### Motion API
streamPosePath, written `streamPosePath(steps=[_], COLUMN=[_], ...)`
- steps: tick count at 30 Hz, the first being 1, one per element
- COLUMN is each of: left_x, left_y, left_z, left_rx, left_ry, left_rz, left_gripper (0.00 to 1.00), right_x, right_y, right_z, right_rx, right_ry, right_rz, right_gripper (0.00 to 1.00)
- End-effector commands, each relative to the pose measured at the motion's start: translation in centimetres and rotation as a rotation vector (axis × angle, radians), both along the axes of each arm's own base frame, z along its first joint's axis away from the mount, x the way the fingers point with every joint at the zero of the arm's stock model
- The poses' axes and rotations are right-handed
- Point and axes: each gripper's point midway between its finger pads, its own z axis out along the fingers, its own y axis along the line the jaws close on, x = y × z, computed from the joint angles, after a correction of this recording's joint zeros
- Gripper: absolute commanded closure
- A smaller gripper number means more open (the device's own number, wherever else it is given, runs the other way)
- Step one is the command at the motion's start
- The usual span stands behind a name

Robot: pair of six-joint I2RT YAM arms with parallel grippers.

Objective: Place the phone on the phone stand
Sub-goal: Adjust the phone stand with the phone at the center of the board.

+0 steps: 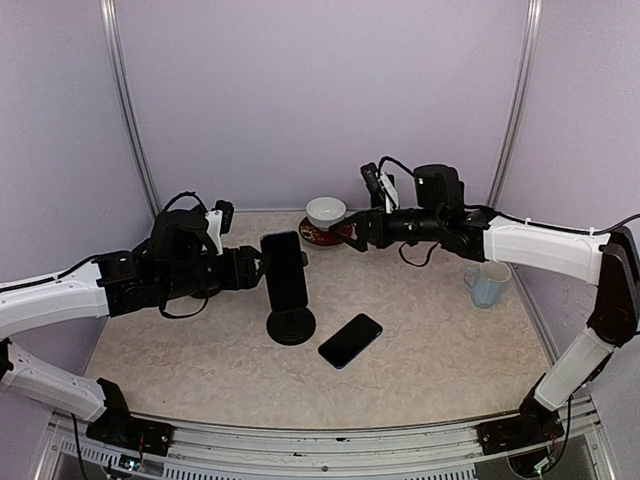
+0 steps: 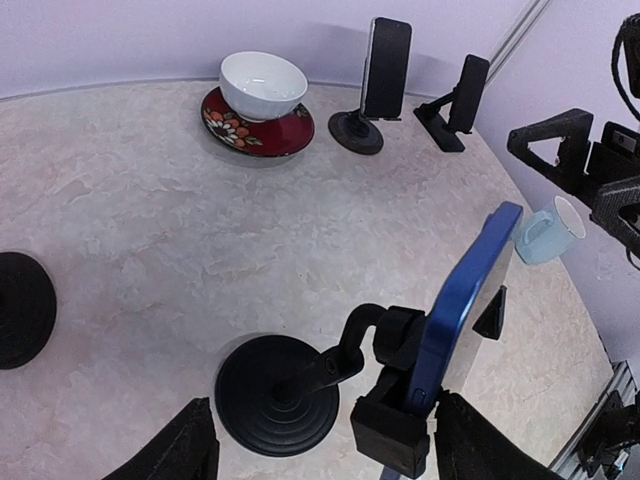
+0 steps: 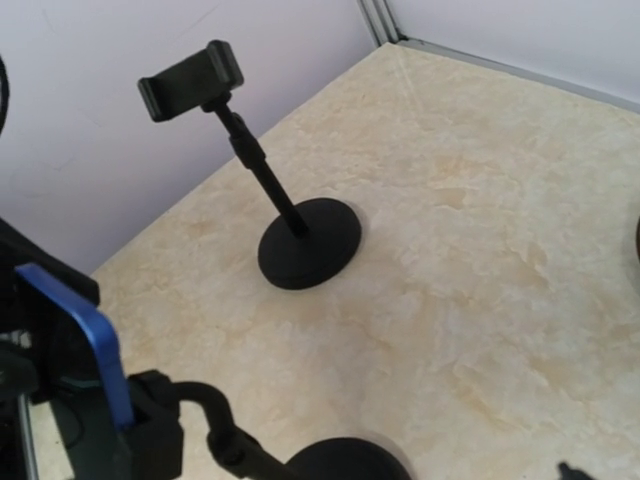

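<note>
A blue-edged phone (image 2: 465, 300) stands upright in the clamp of a black round-based phone stand (image 2: 280, 395), at the table's middle in the top view (image 1: 285, 268). My left gripper (image 2: 330, 445) is open, one finger on each side of the stand's neck and clamp, right behind the phone (image 1: 255, 268). A second dark phone (image 1: 350, 340) lies flat on the table just right of the stand's base (image 1: 291, 325). My right gripper (image 1: 345, 232) is open and empty, held above the table at the back near the bowl. Its fingers barely show in its own wrist view.
A white bowl (image 1: 325, 211) sits on a red patterned plate (image 2: 258, 125) at the back. A pale blue mug (image 1: 487, 285) stands at the right. An empty tall stand (image 3: 300, 240) is at the far left. Two more stands with phones (image 2: 385, 70) stand at the back.
</note>
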Motion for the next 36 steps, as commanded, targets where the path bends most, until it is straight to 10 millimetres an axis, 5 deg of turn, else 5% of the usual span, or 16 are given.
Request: streamPosePath(steps=[1,13,28,36], left_x=[0.7,0.9,1.2,0.9], left_y=[0.4,-0.5,0.3,0.5], left_z=[-0.4,-0.3,0.5,0.6], left_rx=[-0.01,-0.04,-0.08,-0.091], left_ry=[0.013,0.005,-0.016,-0.02], left_rz=[0.021,-0.016,-0.012,-0.016], left_gripper=[0.33,0.4,0.53,0.54], right_x=[0.1,-0.7,-4.4,-5.9], right_y=[0.3,1.5,6.7,8.1], right_z=[-0.1,-1.5,-2.4,-2.1], right_rx=[0.025,0.029,0.046,0.121], right_ry=[0.003,0.037,-0.009,0.039], right_rz=[0.02,0.082,0.268,0.407], right_gripper=[0.0,0.0,0.0,0.15])
